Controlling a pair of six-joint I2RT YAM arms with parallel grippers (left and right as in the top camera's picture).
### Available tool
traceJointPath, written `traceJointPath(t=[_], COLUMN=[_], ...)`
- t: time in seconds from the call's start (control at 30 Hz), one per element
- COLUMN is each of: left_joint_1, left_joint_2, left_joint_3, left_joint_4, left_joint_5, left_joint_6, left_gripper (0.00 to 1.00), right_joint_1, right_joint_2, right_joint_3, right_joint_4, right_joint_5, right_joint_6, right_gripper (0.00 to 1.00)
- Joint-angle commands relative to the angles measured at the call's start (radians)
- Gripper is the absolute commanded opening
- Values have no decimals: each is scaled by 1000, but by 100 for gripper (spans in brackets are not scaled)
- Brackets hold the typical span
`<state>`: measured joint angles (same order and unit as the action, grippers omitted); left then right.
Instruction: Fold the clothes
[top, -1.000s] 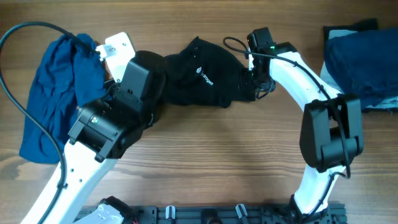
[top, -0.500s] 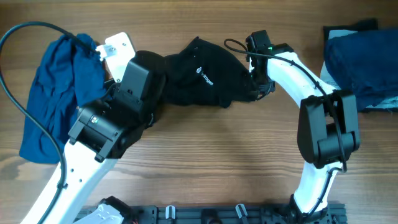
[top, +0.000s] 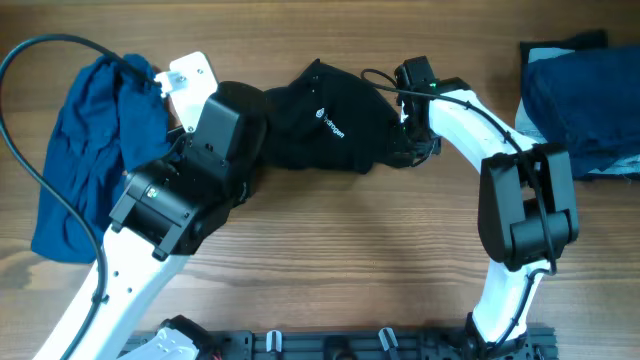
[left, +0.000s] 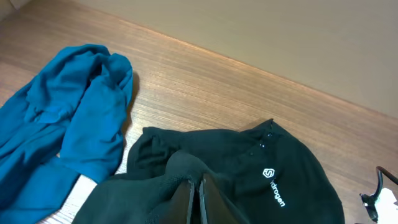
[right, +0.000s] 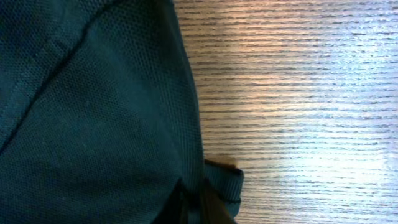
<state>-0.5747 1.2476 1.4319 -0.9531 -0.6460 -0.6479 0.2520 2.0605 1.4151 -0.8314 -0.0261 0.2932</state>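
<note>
Snapping the right hand (right: 189, 203) shut from open onto the right edge of the black T-shirt (top: 335, 130), hanging down to the worktop (top: 380, 260), left hand (left: 194, 196) clenched on its left side, likely ready for stretching flat.

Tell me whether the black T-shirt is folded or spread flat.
Neither: the black T-shirt is held up at its left end by the left gripper, its right part on the table, logo facing up.

Overhead downward, wrists close, T-shirt (top: 330, 125) apparently shared
</note>
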Motion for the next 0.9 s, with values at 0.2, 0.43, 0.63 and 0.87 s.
traceJointPath(t=[0.2, 0.43, 0.63, 0.87], left_joint_1=[6, 6, 3, 3], left_joint_2=[1, -62, -155, -266], left_joint_3=[17, 23, 27, 29], left_joint_4=[10, 44, 52, 70], left_joint_5=[-18, -18, 27, 28], left_joint_6=[12, 13, 13, 13], left_gripper=[4, 4, 4, 4], right_joint_1=[-25, -91, -155, -200], right_joint_2=[-69, -314, -509, -654], right_joint_3=[98, 278, 306, 307], right_joint_4=[-98, -251, -298, -311], right_joint_5=[-60, -103, -113, -93], right_joint_6=[55, 49, 50, 47], right_gripper=[4, 4, 4, 4])
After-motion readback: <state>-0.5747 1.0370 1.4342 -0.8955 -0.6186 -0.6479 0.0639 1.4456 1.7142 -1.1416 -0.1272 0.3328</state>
